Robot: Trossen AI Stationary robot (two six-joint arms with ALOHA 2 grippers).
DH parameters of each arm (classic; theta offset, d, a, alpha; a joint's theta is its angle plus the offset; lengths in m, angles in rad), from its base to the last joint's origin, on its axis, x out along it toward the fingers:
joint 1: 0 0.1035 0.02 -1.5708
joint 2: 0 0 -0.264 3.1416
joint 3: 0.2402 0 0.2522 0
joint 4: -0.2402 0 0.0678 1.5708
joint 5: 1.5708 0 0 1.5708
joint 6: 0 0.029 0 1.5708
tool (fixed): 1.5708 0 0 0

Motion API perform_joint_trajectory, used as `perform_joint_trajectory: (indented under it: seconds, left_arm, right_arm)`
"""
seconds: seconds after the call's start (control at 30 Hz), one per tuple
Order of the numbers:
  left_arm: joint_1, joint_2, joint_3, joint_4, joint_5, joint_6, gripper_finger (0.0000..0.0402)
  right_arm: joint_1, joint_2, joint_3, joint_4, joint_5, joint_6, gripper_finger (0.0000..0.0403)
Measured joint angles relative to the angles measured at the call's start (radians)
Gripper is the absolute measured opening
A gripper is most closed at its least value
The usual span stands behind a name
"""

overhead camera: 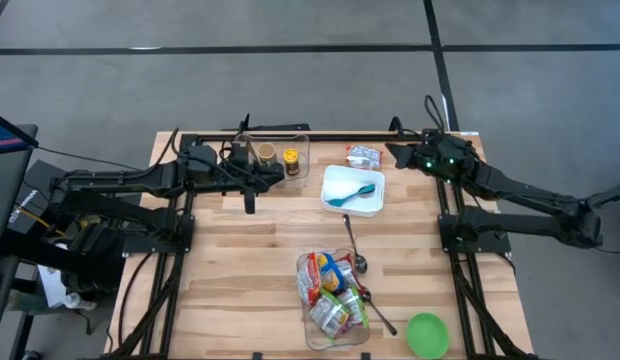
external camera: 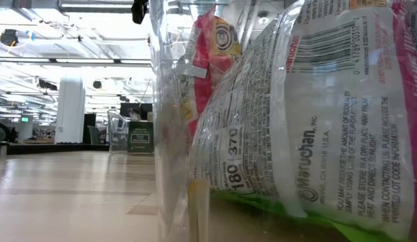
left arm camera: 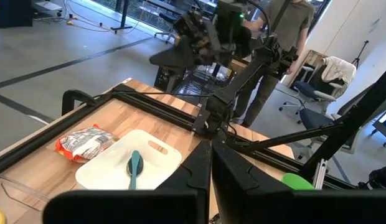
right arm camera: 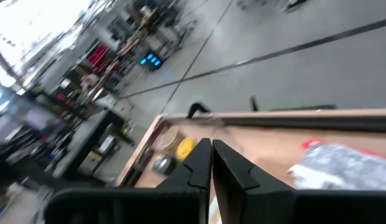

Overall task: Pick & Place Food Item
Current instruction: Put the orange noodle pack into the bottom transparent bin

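Wooden slats make up the tabletop (overhead camera: 240,260), framed by black rails. Left hand (overhead camera: 250,205) hangs over the far-left part, fingers clenched together with nothing between them; the left wrist view shows the two dark fingers (left arm camera: 199,177) pressed flat against each other. Right hand (overhead camera: 393,152) sits at the far-right corner, likewise clenched and holding nothing, just beside a small food packet (overhead camera: 363,154) lying on the wood at the far edge.

White tray (overhead camera: 342,181) rests right of centre, just near of the packet, with a teal spoon (overhead camera: 353,193) lying in it. Clear container (overhead camera: 301,152) stands at the far edge beside the left arm; two jars (overhead camera: 291,158) sit in it, one with a yellow lid.

Clear bin (overhead camera: 333,334) at the near edge, centre-right, is packed with food packets (overhead camera: 327,276) in red, yellow and green wrappers; the low view looks straight through its wall at a noodle packet (external camera: 309,121). Metal spoon (overhead camera: 354,245) lies between tray and bin; a second one (overhead camera: 378,310) lies along the bin's right side. Green lid (overhead camera: 427,335) lies at the near-right corner.

A person stands beyond the table, seen in the left wrist view.
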Motion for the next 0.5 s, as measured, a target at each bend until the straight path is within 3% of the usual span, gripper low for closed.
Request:
perform_joint_trajectory:
  seconds: [0.5]
  left_arm:
    - [0.0, 0.0, 0.0, 0.0, 0.0, 0.0, 0.0008]
  right_arm:
    - [-0.375, 0.0, 0.0, -0.003, -0.004, -0.236, 0.0008]
